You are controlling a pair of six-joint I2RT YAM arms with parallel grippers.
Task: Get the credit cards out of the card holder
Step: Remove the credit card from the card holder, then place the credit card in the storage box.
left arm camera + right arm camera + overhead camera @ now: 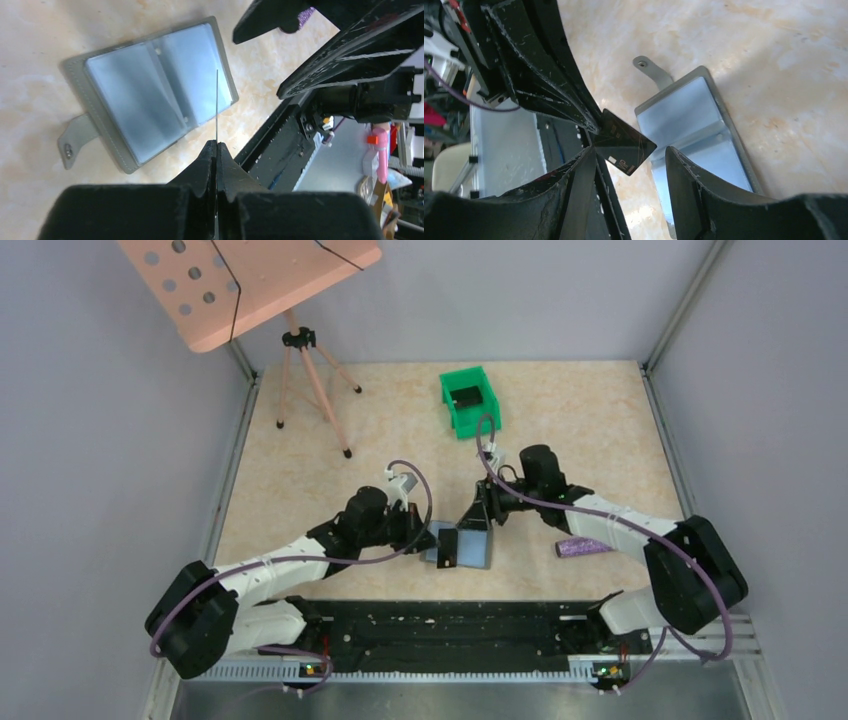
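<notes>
Left wrist: the left gripper (pixel 216 146) is pinching a dark credit card (pixel 216 100) edge-on over the open card holder (pixel 150 95). Right wrist: the right gripper (pixel 631 150) is hanging spread near that card. From above, the card holder is lying at the middle of the table's (pixel 600 420) near edge.

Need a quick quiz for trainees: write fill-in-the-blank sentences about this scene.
The unfolded card holder shows a light ____ inner panel.
The left end effector is clamped on a black ____.
The right end effector has its jaws ____.
The bin at the far side of the table is ____.
Missing: blue; card; open; green.
</notes>
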